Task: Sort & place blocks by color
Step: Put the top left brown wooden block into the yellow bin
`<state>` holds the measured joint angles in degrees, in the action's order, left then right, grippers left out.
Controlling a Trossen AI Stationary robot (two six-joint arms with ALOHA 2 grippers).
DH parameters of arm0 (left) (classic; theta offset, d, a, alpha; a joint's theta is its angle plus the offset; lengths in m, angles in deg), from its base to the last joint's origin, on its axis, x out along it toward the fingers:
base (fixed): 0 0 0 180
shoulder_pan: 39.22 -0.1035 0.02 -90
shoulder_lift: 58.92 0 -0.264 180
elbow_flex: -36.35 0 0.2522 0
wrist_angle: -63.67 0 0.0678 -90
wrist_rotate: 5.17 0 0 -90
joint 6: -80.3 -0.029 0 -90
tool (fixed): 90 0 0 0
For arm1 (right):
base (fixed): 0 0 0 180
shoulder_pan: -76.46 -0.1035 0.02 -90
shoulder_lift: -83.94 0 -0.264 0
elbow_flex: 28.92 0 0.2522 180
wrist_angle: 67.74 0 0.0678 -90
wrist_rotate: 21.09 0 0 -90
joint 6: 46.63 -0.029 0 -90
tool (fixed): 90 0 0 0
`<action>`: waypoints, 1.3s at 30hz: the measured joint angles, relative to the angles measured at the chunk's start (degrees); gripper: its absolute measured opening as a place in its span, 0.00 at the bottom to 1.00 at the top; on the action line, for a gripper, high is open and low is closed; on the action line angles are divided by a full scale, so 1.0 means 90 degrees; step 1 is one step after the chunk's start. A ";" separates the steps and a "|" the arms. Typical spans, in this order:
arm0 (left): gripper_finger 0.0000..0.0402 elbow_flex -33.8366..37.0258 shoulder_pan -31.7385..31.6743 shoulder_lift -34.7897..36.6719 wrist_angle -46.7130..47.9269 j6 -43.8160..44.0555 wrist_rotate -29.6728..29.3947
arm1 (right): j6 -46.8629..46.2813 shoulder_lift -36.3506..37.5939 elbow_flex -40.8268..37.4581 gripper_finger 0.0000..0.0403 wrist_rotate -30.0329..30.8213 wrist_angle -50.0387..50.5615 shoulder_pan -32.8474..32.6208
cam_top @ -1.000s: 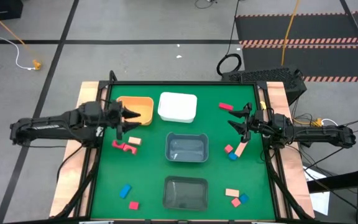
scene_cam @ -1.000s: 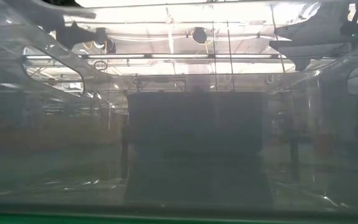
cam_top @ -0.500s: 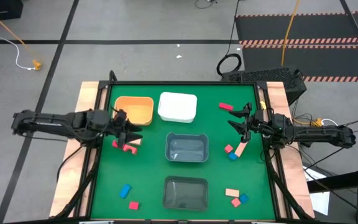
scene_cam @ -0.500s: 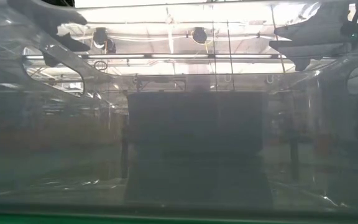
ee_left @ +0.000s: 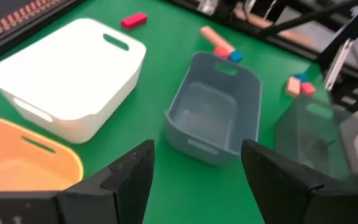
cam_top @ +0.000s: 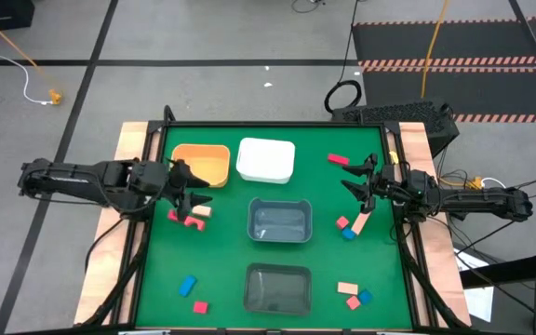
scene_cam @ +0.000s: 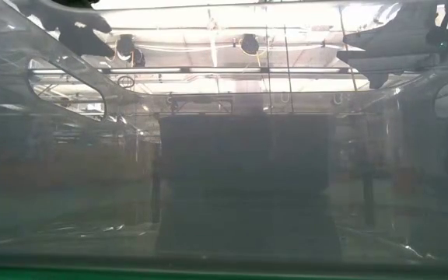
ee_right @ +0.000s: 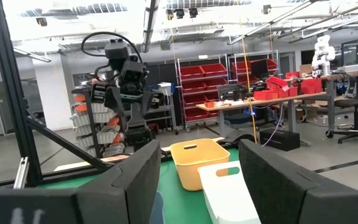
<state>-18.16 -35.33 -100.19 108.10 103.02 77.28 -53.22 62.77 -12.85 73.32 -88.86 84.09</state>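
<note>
Small blocks lie scattered on the green mat (cam_top: 221,261). A red one (cam_top: 338,159) is far right, and a pink, tan and blue group (cam_top: 352,226) lies below it. Red pieces (cam_top: 186,220) and a tan one (cam_top: 201,212) lie at the left. A blue (cam_top: 187,285) and a red block (cam_top: 199,306) are near left, and a tan, pink and blue trio (cam_top: 353,296) near right. My left gripper (cam_top: 196,193) hovers open just beyond the left red and tan blocks. My right gripper (cam_top: 355,177) hangs open near the far-right red block, holding nothing.
Four bins stand on the mat: an orange bin (cam_top: 203,164) and a white bin (cam_top: 266,159) at the far side, a grey bin (cam_top: 279,221) in the middle, and a clear bin (cam_top: 278,287) at the near edge. Wooden rails (cam_top: 128,140) flank the mat.
My left gripper has swung from beside the orange bin toward the table's near edge, ending over the mat by the left red and tan blocks, tipping further downward. It has stayed open. No block has moved.
</note>
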 joint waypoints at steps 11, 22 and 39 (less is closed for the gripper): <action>0.60 -0.0579 0.0199 -0.0431 0.0743 -0.0136 -0.0281 | 0.0002 0.0000 0.0000 0.52 0.0000 0.0000 0.0000; 0.60 -0.0580 0.0197 -0.0465 0.1100 -0.0103 -0.0309 | 0.0000 0.0000 0.0002 0.52 0.0000 0.0000 -0.0002; 0.60 -0.0551 0.0567 -0.1889 0.2551 -0.1853 -0.0002 | 0.0000 0.0000 0.0000 0.52 0.0000 0.0000 -0.0001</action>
<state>-23.12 -30.23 -117.19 131.06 86.35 77.26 -53.22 62.77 -12.85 73.31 -88.85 84.08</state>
